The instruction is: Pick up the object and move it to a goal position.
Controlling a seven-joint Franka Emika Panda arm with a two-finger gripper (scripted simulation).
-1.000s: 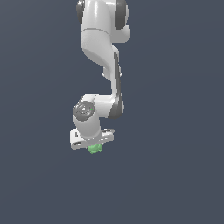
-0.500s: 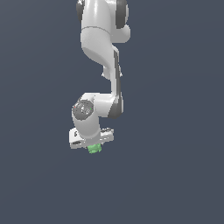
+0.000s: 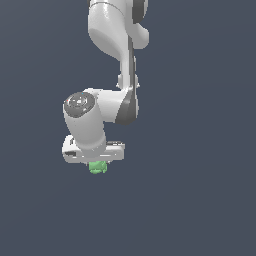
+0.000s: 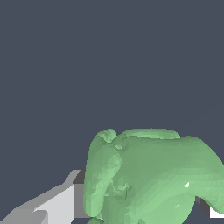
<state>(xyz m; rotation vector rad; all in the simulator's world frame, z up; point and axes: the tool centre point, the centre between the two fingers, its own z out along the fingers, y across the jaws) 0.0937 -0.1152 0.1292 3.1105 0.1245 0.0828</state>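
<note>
A white Panda arm (image 3: 112,60) is seen in the exterior view reaching down from the top of the picture against a plain dark grey-blue background. Its wrist is bent so that the hand points downward, and the gripper (image 3: 98,165) is found at the lowest part of the arm. A small lumpy light-green object (image 3: 97,167) is seen just below the white hand body, touching it and narrower than it. Only the lower part of the object is shown there; the rest is hidden by the hand.

In the wrist view the object (image 4: 148,175) fills much of the picture, bumpy and rounded. One grey-white finger (image 4: 59,203) is pressed against one flank of it, and a small white corner of what appears to be the other finger (image 4: 215,212) is seen at the opposite flank. The gripper is thus closed upon the object, which is held between the fingers. No surface is seen beneath the object in either view
</note>
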